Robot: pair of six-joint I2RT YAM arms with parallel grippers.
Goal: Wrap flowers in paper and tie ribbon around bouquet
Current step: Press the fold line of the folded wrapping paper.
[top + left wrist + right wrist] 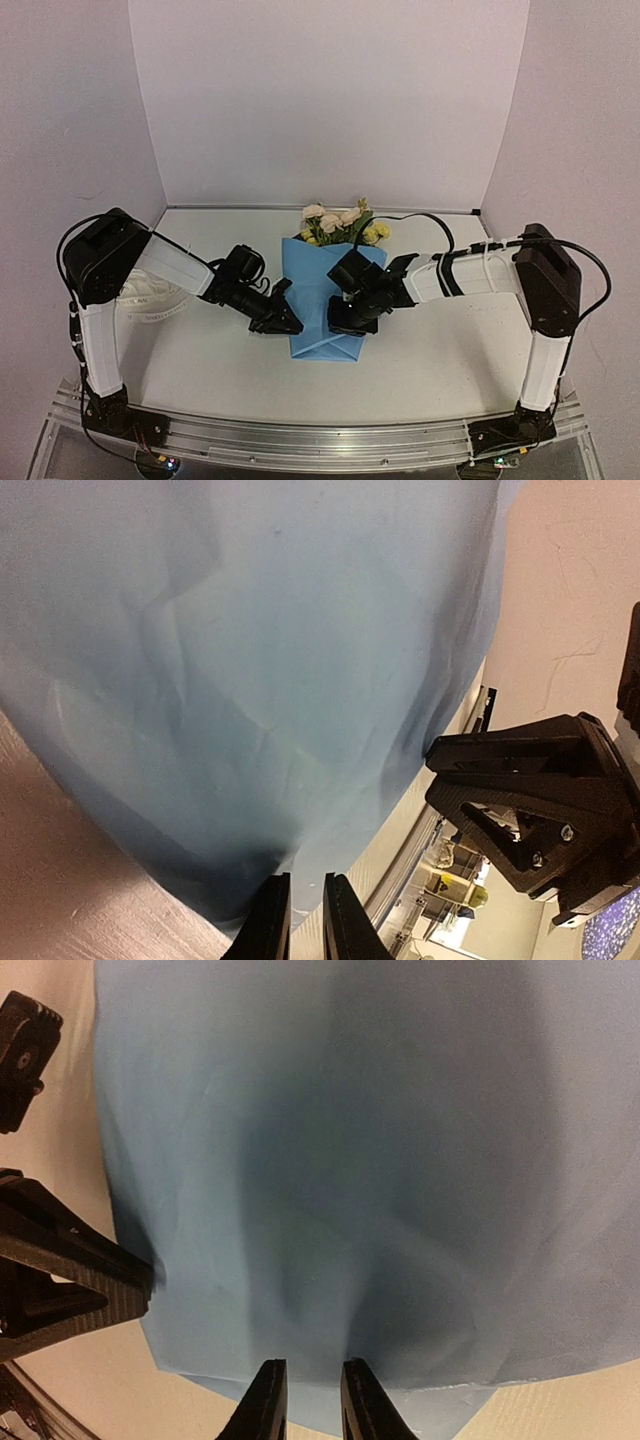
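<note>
Bouquet (318, 268) in blue paper (312, 338); left gripper (289, 323) narrow, pinching the paper's edge; right gripper (346, 324) narrow over it, grip unclear, arm covering the cone's right side; ribbon (150, 298) beside left arm

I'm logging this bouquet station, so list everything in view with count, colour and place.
paper: one sheet, light blue, folded around the flowers at the table's centre.
flowers: one bunch, yellow and cream-pink with green leaves, sticking out of the paper's far end.
ribbon: one, cream-white, heaped at the table's left, partly behind the left arm.
table: one, white, under everything.
left gripper: one, black, fingers nearly together at the paper's left edge.
right gripper: one, black, fingers pinching the paper's near part.
</note>
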